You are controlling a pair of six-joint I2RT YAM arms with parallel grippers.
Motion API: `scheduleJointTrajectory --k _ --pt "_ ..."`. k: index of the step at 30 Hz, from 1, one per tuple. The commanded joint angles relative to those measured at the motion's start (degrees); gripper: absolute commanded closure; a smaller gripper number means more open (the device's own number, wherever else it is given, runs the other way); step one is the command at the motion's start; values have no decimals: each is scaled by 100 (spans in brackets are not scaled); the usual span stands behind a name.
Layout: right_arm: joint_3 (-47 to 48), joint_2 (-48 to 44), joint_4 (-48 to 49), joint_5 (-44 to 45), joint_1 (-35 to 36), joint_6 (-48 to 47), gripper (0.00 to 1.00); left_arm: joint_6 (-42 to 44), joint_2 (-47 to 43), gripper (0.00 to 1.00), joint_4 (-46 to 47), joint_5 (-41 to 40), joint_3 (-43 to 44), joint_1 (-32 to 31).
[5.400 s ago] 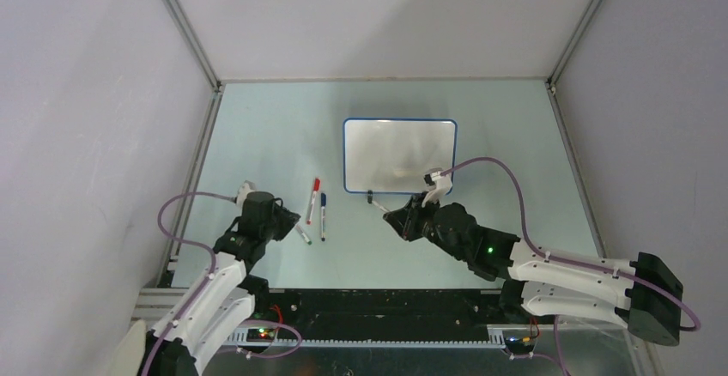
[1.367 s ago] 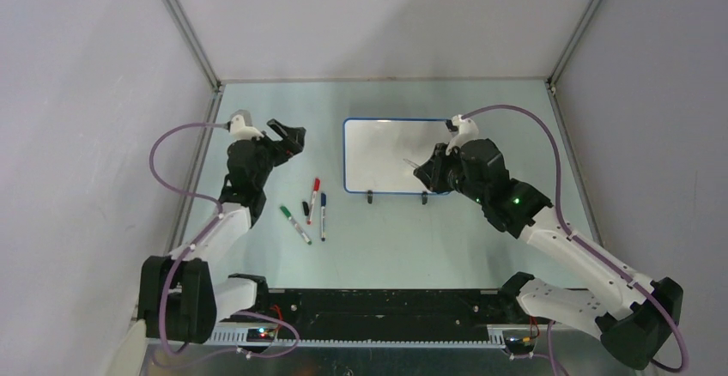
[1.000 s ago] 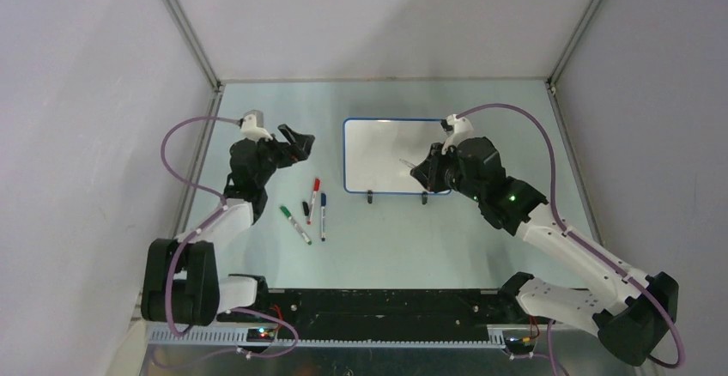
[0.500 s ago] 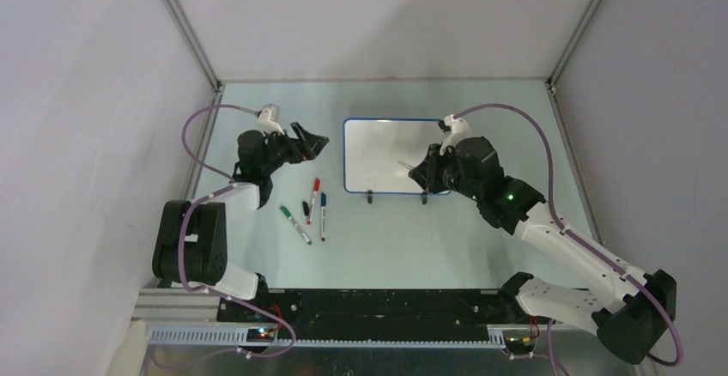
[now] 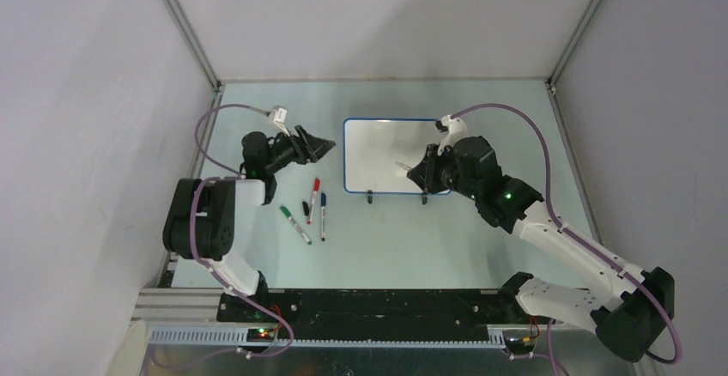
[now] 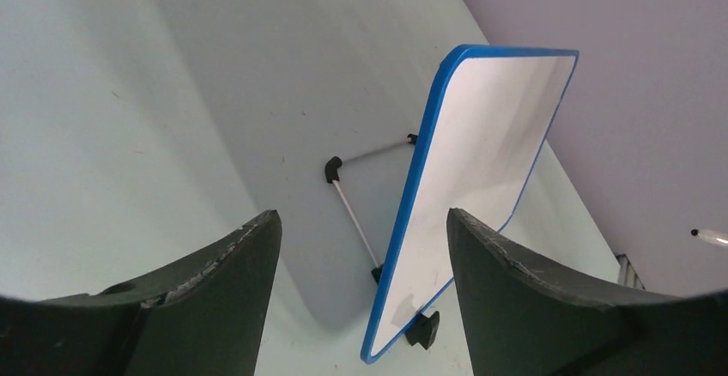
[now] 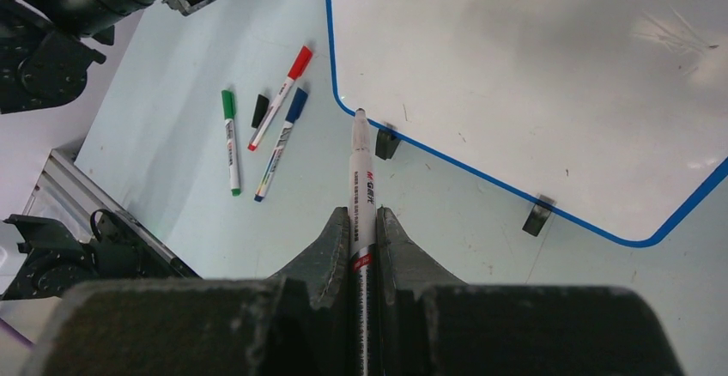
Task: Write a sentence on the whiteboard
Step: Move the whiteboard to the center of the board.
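Standing tilted on its feet mid-table, the whiteboard (image 5: pixel 386 148) is blank, long side running left-right. The marker (image 7: pixel 360 183), clamped in the right gripper (image 7: pixel 363 221), points at its face from close by. The left gripper (image 5: pixel 318 146), jaws apart and empty, waits beside its left edge.

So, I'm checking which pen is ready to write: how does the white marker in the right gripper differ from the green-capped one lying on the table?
The slim white marker is clamped in the fingers of the right gripper, above the pale green table, pointing toward the blue-rimmed whiteboard; the green-capped marker lies loose on that table. The white marker's tip is bare; the green-capped marker wears its cap. Both have white barrels.
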Motion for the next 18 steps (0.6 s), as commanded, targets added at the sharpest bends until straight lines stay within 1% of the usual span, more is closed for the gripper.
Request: scheduleJointTrajectory --k 1,3,4,6,9,12,18 --pt "150 46 242 -3 -2 -135 100 -566 481 24 1052 629 330 48" --pt "150 86 287 -13 -15 -141 100 -905 754 27 1536 863 414 46" --pt "150 96 315 -42 -20 -131 100 -1015 842 33 1861 1008 442 42" --pt "150 146 424 -98 -25 -127 100 -1361 1116 40 2333 1176 555 39" --pt "143 226 524 -165 -36 -107 100 -2009 1640 44 2923 1366 841 29" --pt "150 288 581 -216 -46 -86 100 -2622 2067 47 3766 1563 1026 14" --pt "149 344 603 -251 -57 -76 100 -2812 2248 51 3770 1637 1236 -116"
